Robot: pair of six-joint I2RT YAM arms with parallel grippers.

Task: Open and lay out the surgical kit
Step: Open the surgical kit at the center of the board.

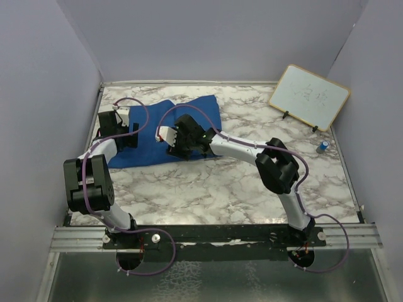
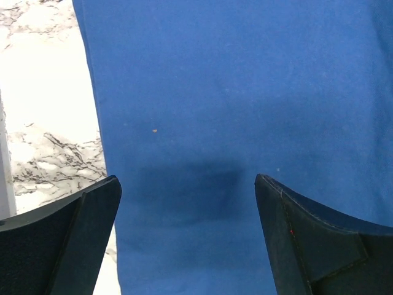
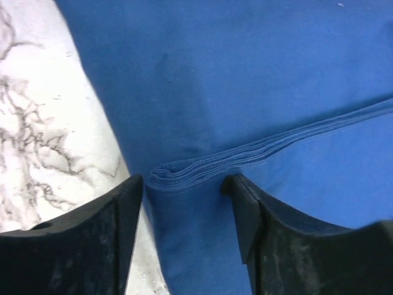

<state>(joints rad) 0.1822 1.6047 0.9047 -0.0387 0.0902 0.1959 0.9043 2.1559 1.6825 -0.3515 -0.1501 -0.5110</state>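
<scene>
At the bottom of the top view a metal rail [image 1: 214, 234] carries both arm bases. The left arm [image 1: 94, 182] climbs the left side of the frame. The right arm [image 1: 277, 167] reaches from the lower right toward the centre. Both end over the blue cloth wrap [image 1: 195, 110], which lies folded on the marble surface [image 1: 220, 185] in the upper left of the frame, its left end near the side wall.

In the left wrist view the left jaws are spread wide, with one dark finger [image 2: 67, 246] in each lower corner and nothing between them. Flat cloth fills the frame between and above them. Its straight edge runs down the left side just inside the left finger, with bare marble beyond.

In the right wrist view the right jaws stand apart and straddle a corner of the wrap, where a stack of layered hems [image 3: 196, 169] ends in the gap. The cloth there lies folded.

In the top view the left wrist covers the left end of the wrap and the right wrist part of its right half, and the folds hide whatever they enclose. Farther off, at the upper right, a wood-framed whiteboard [image 1: 308, 96] leans on its stand, its marks too small to read. A small blue-topped thing [image 1: 322, 146] by the right wall is too small to make out
</scene>
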